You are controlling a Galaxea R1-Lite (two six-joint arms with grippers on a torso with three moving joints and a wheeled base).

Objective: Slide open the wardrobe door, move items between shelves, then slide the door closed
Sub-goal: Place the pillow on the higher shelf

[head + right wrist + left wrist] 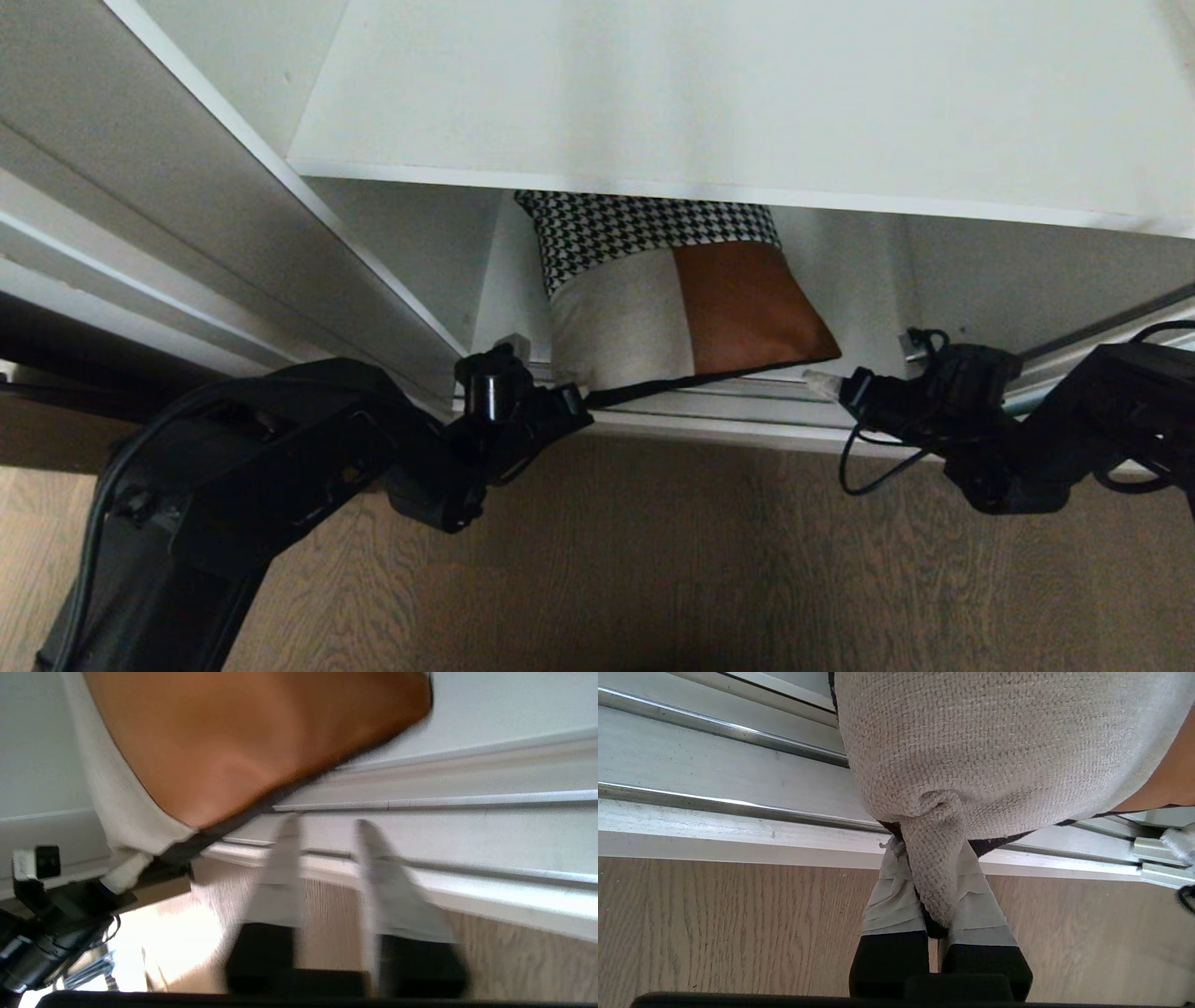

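- Two claws are low at the wardrobe's foot, either side of one cushion [672, 289] lying on the bottom shelf [868, 280] under a wider white shelf above; its front edge hangs over the door track [709, 411].
- Left claw [934, 891] is clamped on the cushion's beige front corner, fabric bunched between its taped fingers [896, 896].
- Right claw [327, 858] stands apart and empty, just short of the brown leather corner, over the track.
- Cushion looks light, soft and floppy; held by one corner it will likely sag and swing.
- Leather patch may be slippery; the seamed black edge at the right corner seems the surer hold.
- Wood floor [653, 560] lies right below.
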